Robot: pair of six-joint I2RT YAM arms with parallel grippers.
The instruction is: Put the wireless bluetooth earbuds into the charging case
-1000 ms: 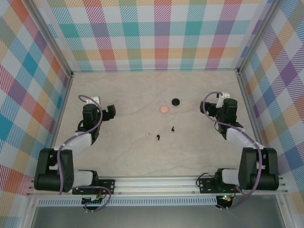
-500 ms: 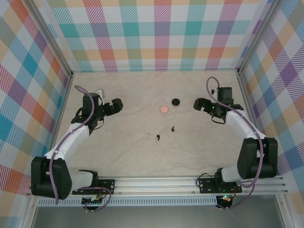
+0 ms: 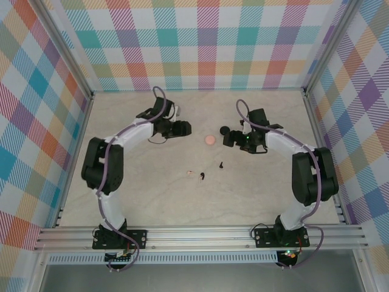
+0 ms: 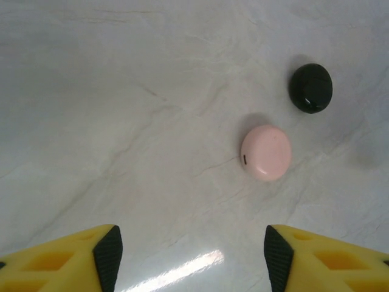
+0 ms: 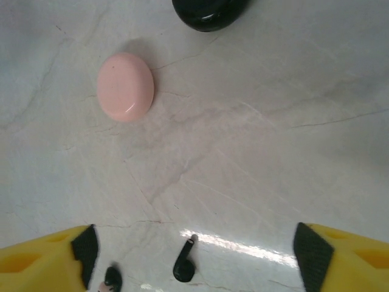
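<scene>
Left pincer (image 4: 192,258) and right pincer (image 5: 199,255) gape empty near smooth, rounded pink case (image 4: 265,152).

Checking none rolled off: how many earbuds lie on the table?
4: a pink earbud on the left, a black earbud and a second pink one side by side in the middle, a second black earbud to their right. None looks hidden.

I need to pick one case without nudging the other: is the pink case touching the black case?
Apart. The left wrist view shows a clear strip of bare table between the pink case and the black case.
</scene>
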